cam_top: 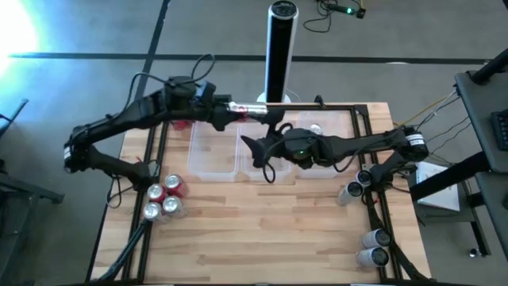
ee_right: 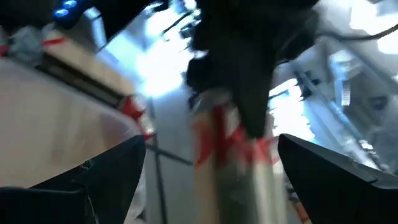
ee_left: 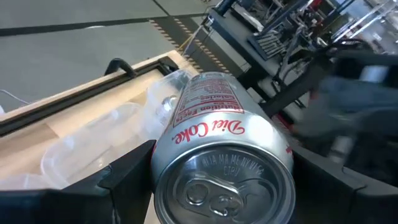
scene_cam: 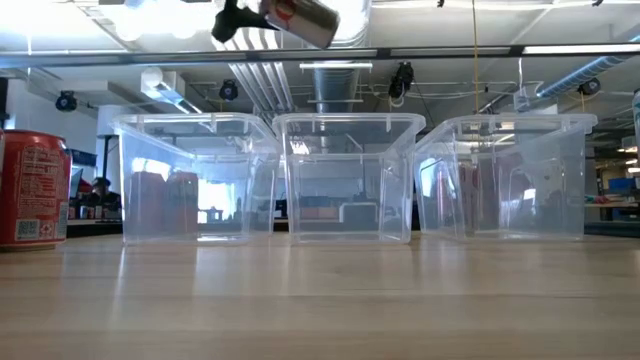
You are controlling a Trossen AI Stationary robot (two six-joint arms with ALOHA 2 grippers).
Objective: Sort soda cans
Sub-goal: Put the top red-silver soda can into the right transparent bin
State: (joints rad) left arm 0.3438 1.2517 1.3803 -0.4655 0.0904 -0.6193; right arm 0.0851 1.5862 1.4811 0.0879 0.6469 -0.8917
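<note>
Lab: ceiling ducts (scene_cam: 262, 85), rear benches (scene_cam: 95, 205).

The silver can (ee_left: 221, 155) reads "Diet Coke"; its smaller print seems illegible.

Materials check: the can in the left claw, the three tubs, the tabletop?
Can: likely thin aluminium, brushed silver, with a stamped top and pull tab and red printed lettering. Left claw is shut on it.
Tubs: clear, glossy hard plastic; the room shows through.
Tabletop: pale wood planks with visible grain, looks sealed.

Glossy metal can (ee_left: 221, 155), clear smooth plastic tubs (scene_cam: 347, 175), glossy wood table (cam_top: 270, 230).
</note>
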